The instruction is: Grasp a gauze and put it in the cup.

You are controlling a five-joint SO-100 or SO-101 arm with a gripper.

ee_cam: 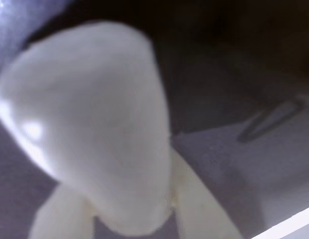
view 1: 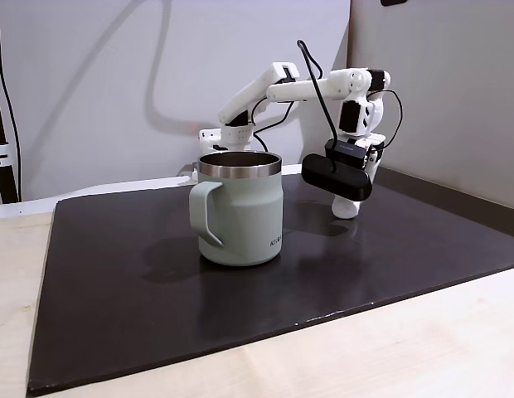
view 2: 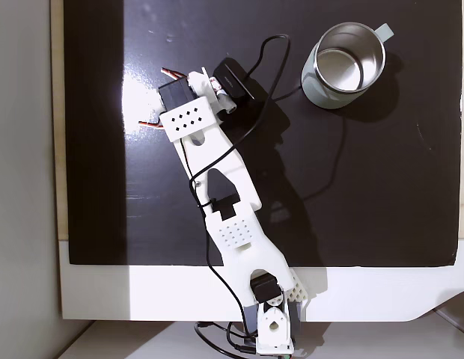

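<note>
In the wrist view the gauze, a soft white blurred roll, looms very close to the lens. The cream fingers of my gripper press against its lower part from both sides. In a fixed view my gripper points straight down and reaches the black mat, to the right of the cup and about a hand's width from it. The cup is a sage-green mug with a steel rim, upright, its handle toward the left. From above, the cup stands at the far right corner and looks empty.
A black mat covers the wooden table. The black wrist camera and its cable hang beside the gripper, and the arm itself hides the jaws from above. The arm's base sits on a white board at the mat's near edge.
</note>
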